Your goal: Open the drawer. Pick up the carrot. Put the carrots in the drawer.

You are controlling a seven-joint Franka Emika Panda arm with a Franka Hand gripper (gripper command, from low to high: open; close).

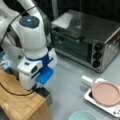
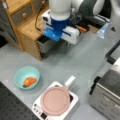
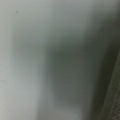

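The jaws (image 2: 51, 41) sit low at the drawer (image 2: 46, 45) (partly pulled out of the cabinet (image 2: 26, 31)); their opening cannot be told. Well away, the carrot (image 2: 30, 81) lies in a bowl (image 2: 18, 75).

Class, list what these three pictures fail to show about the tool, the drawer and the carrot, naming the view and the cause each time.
- The tool's fingertips: hidden in both front views behind the arm's white and blue wrist housing.
- The drawer: its inside is covered by that housing in a front view.
- The carrot: lies in the teal bowl; its end is hidden by the rim.
- Wrist view: only a blurred grey surface, nothing nameable.
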